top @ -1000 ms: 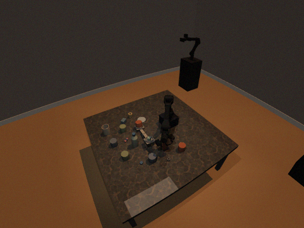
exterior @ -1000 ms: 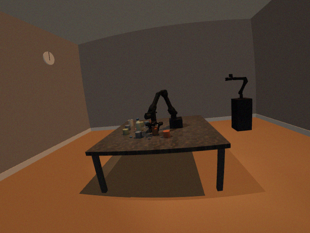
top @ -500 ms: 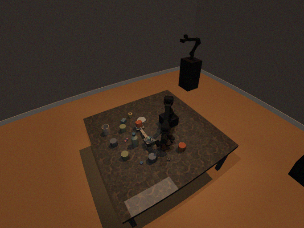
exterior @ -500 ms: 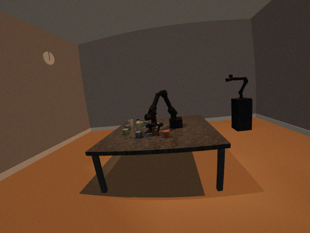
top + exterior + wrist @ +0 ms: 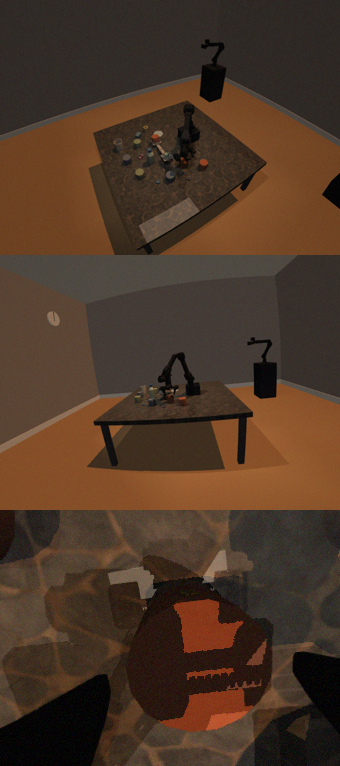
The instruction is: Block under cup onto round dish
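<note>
The balance [image 5: 160, 149] stands mid-table. One orange cup [image 5: 155, 138] is upright on its far end. On its near end lies a small pale teal block [image 5: 166, 155], uncovered, its outline dim. The lifted orange cup [image 5: 184, 164] [image 5: 170, 399] [image 5: 200, 710] stands on the table beside the near end, shadowed by the arm. My gripper [image 5: 184, 157] [image 5: 169, 394] [image 5: 199, 672] is open, fingers apart on both sides above that cup and touching nothing that I can see. The round white dish [image 5: 158, 133] [image 5: 172, 390] lies behind the far cup, with no cup above it.
Another orange cup [image 5: 203, 164] [image 5: 182, 401] stands right of the lifted one. A bottle [image 5: 150, 158] [image 5: 151, 392] stands left of the balance. A blue-grey cup [image 5: 170, 176] [image 5: 151, 402], green cups [image 5: 139, 174] [image 5: 137, 143] and a tall pale cup [image 5: 118, 145] stand around.
</note>
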`<state>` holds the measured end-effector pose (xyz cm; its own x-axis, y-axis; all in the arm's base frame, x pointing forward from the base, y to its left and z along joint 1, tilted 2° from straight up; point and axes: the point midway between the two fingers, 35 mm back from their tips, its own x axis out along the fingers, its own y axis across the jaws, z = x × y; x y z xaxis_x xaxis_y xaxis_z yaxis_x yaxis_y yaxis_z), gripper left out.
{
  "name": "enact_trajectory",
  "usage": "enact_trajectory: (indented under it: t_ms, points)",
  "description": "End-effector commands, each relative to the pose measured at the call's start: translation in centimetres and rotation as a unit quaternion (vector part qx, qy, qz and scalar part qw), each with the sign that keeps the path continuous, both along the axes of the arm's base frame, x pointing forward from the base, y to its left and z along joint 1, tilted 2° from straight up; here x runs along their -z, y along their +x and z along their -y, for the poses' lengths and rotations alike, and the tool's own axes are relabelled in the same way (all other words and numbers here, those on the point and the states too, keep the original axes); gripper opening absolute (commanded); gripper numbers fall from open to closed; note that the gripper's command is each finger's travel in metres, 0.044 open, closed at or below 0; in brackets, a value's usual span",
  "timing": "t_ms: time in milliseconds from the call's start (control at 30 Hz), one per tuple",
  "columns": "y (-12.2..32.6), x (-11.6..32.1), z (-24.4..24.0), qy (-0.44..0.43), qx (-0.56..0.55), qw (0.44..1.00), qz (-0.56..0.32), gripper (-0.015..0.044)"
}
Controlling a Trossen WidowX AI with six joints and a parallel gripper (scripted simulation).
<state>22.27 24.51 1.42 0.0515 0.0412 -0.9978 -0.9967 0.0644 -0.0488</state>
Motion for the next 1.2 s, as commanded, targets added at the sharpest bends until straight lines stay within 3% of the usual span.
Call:
enact_trajectory:
  t_ms: [0, 33, 267, 767, 1167]
  points:
    - [0.0, -1.2, 0.1, 0.000, 0.004, 1.000, 0.002, 0.0440]
    - [0.0, -1.2, 0.1, 0.000, 0.004, 1.000, 0.002, 0.0440]
    - [2.6, -2.6, 1.9, 0.005, 0.076, 0.997, 0.007, 0.0260]
    - [8.4, -5.6, 7.0, 0.030, 0.231, 0.972, 0.030, 0.0260]
    - [10.0, -6.6, 10.8, 0.020, 0.356, 0.934, 0.002, 0.0260]
